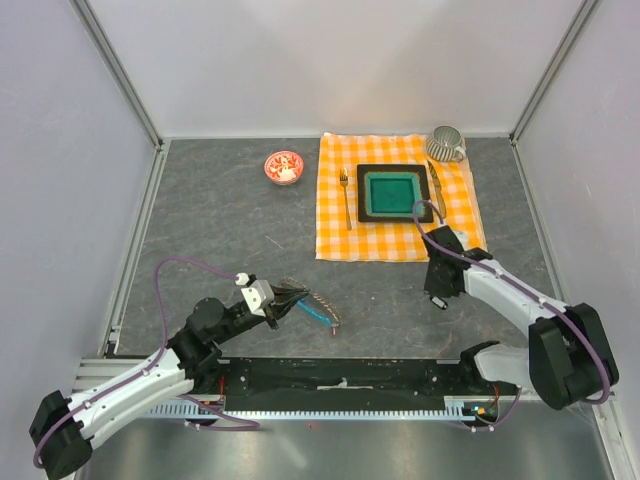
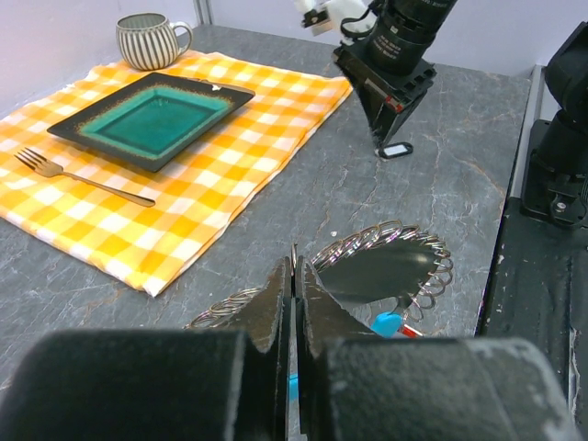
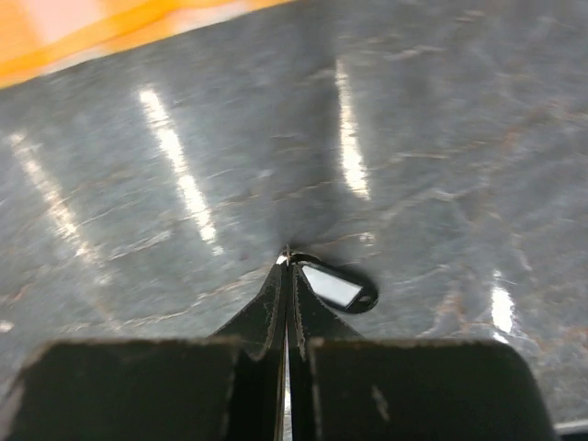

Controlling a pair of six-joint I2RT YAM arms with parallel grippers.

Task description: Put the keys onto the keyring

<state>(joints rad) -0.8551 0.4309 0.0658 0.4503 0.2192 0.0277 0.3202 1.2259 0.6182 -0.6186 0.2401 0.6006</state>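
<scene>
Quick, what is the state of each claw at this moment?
Left claw: closed, apparently pinching the keyring.
Right claw: closed, tips right beside a black key tag; whether it grips the tag cannot be told.

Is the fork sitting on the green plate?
No, the fork lies on the orange checked cloth, beside the green plate and not touching it.
</scene>
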